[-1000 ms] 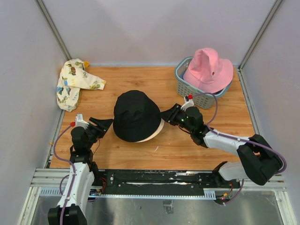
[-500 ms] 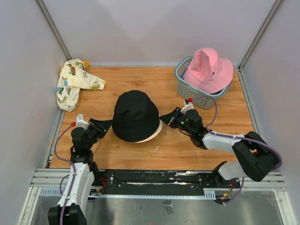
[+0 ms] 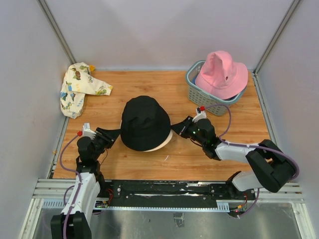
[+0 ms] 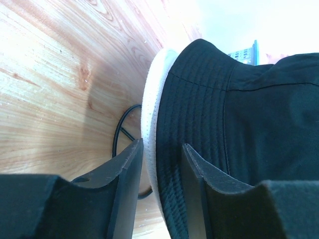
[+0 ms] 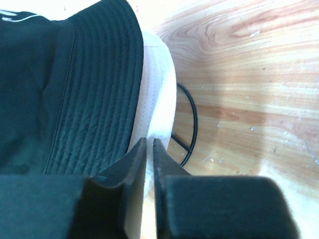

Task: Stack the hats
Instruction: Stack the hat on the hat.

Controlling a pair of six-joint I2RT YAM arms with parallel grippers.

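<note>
Top external: grey-green slatted plastic basket (image 3: 191, 85) holds a pink fabric bucket hat (image 3: 221, 73); on the wooden table (image 3: 124, 84), a black fabric bucket hat (image 3: 144, 122) covers a cream fabric hat (image 3: 164, 143). Wrist views alone show the right gripper (image 5: 148, 142) pinching the cream brim and the left gripper (image 4: 159, 149) straddling both brims, grip uncertain.

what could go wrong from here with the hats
The fingers of the right gripper seem to pinch only the edge of the cream hat, so the brim may slip out. The left gripper is open around both brims; lifting now would pull one side and could slide the black hat off.
</note>
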